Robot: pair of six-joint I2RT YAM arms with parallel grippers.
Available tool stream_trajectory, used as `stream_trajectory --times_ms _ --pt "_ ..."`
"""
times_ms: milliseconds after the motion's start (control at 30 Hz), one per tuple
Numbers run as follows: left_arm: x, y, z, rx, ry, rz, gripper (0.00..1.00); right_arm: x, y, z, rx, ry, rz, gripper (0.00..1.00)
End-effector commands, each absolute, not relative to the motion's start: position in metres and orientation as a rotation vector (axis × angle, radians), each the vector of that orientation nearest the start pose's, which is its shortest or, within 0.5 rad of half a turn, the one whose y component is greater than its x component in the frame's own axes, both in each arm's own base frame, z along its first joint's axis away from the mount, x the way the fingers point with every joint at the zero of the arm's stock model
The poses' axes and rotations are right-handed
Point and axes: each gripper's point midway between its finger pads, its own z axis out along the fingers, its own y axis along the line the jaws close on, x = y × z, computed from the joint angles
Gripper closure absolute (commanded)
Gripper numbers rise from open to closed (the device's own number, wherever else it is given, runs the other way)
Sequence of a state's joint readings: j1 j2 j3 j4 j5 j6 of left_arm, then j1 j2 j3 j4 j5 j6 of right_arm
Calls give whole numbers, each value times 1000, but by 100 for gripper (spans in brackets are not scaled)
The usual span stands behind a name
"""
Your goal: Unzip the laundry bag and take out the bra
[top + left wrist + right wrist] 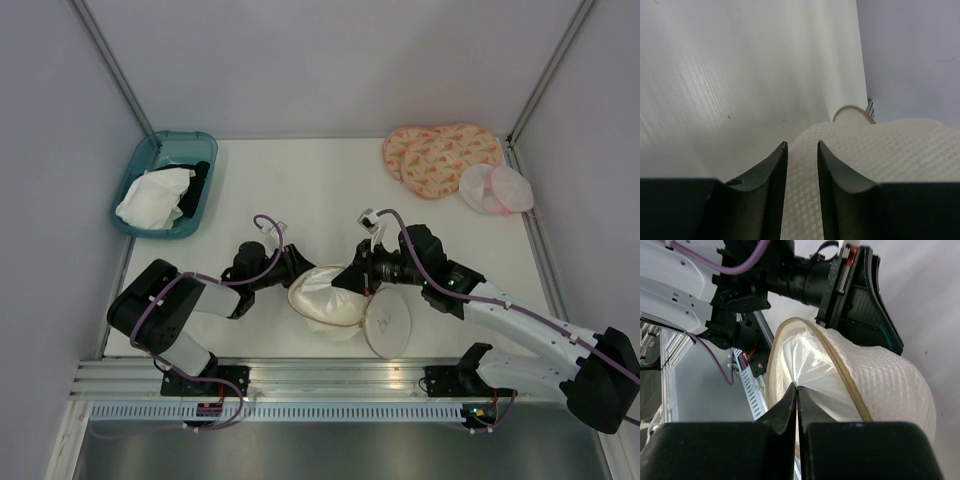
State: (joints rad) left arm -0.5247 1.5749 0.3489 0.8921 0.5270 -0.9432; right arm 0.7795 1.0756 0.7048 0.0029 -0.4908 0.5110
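Pinching white fabric [812, 365] inside laundry bag [890, 385]: right tool [798, 392]; left tool [802, 150] partly open at bag.

Laundry bag [322, 300]: cream-white, dotted mesh weave, tan rim. Double pad [440, 158]: peach-pink, orange-patterned. Tray [128, 186]: teal. Table [300, 180]: white.

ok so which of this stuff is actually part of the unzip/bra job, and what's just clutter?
In the job: laundry bag, bra inside it, left gripper partly open at the bag, right gripper pinching the bra.
Lying about: teal bin with white cloth and black cloth, pink-orange patterned pad, pale round mesh pair.
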Motion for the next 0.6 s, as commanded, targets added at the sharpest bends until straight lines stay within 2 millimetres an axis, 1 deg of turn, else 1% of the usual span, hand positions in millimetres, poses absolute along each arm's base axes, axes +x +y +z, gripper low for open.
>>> stream_trajectory --times_ms 0,33,67,100,133,167,200,233,267,300,333,367,400,433,467,500,567 --pt "243 -277 94 -19 2085 -1481 65 183 310 254 -630 1822 1263 100" --pt "243 -277 96 -26 2083 -1493 59 184 309 250 -646 1847 1239 100" --pt "243 -278 98 -31 2076 -1502 50 184 307 237 -657 1918 1204 100" --pt "243 -277 101 -38 2072 -1520 41 189 304 230 -644 1947 1165 99" --pt "241 -278 104 -63 2072 -1555 26 190 303 224 -656 1961 1139 100" --pt "241 -279 107 -78 2066 -1582 19 188 301 217 -664 1978 1129 100" --pt "237 -283 118 -50 2027 -1639 13 189 299 215 -660 1982 1117 100" --pt "235 -286 127 -78 2020 -1710 6 190 298 213 -662 1982 1105 100" --pt "230 -291 139 -24 1968 -1795 4 190 297 213 -661 1979 1099 99" --pt "228 -293 147 -19 1937 -1852 0 191 297 214 -659 1972 1095 100" --pt "225 -294 157 -72 1910 -1938 0 194 295 215 -653 1970 1074 100" --pt "224 -293 155 -95 1895 -1973 0 196 294 217 -643 1976 1057 99" --pt "223 -289 173 -60 1776 -2008 0 198 292 217 -641 1978 1036 99" --pt "223 -286 166 -126 1810 -2008 0 203 288 216 -616 1986 996 99" --pt "223 -283 165 -122 1792 -1978 0 205 285 213 -615 2003 968 99" --pt "224 -278 163 -114 1776 -1909 0 207 283 212 -607 2016 947 100" --pt "222 -276 163 -88 1784 -1859 0 210 278 202 -600 2053 898 99"
